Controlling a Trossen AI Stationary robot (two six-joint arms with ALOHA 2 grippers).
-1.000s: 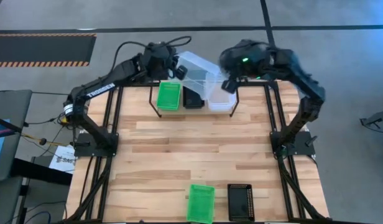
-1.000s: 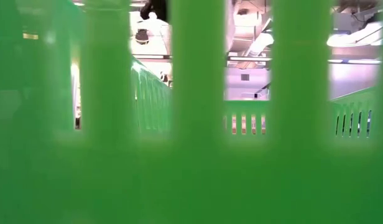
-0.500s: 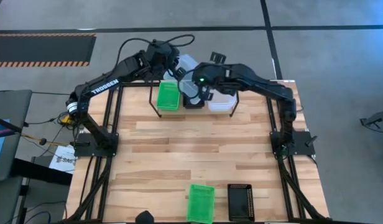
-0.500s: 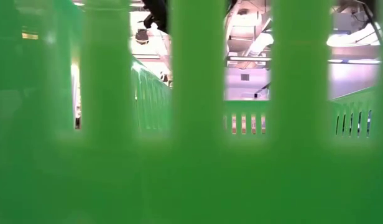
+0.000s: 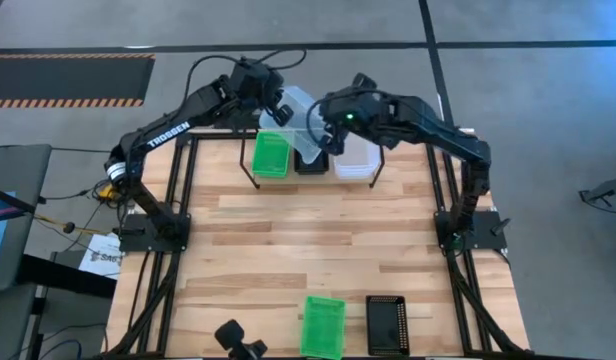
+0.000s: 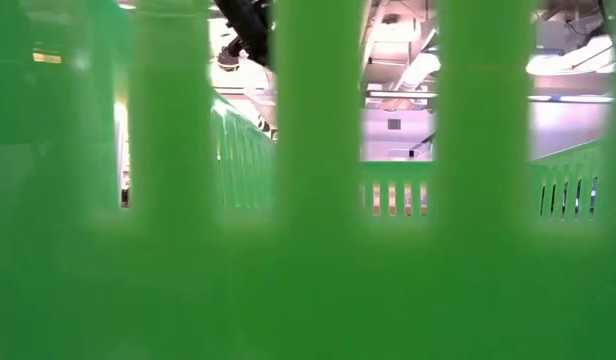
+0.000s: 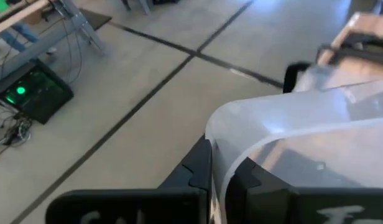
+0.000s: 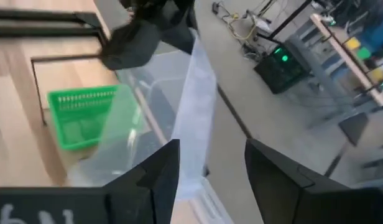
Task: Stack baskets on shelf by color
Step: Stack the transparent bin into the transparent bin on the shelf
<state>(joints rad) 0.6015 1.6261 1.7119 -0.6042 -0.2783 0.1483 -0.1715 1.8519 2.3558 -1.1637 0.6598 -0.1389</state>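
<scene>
Above the black wire shelf (image 5: 254, 176) at the table's far edge, a clear basket (image 5: 304, 118) hangs tilted, with my left gripper (image 5: 284, 111) shut on it. My right gripper (image 5: 324, 140) is open. Its fingers stand on either side of that basket's rim (image 8: 193, 118), and I cannot tell whether they touch it. On the shelf sit a green basket (image 5: 271, 153), a black basket (image 5: 310, 160) and a clear stack (image 5: 356, 163). A second green basket (image 5: 323, 325) and a second black basket (image 5: 387, 323) lie at the near edge. My left gripper pinches the clear basket's rim at a rounded corner (image 7: 220, 144) between its two fingers, one finger inside the wall and one outside. The fingers come from the table's left, slanting down. The basket is lifted clear of the shelf and tilted.
A small dark object (image 5: 238, 342) lies at the near edge, left of the green basket. That basket's slatted wall (image 6: 308, 250) fills the low view. The wooden table's middle (image 5: 318, 240) is bare. The arm frames stand along both sides.
My right arm has swung toward the table's left and now reaches over the middle of the shelf. The clear basket has shifted left with it and shows narrower from above. A dark object has come into view at the near edge.
</scene>
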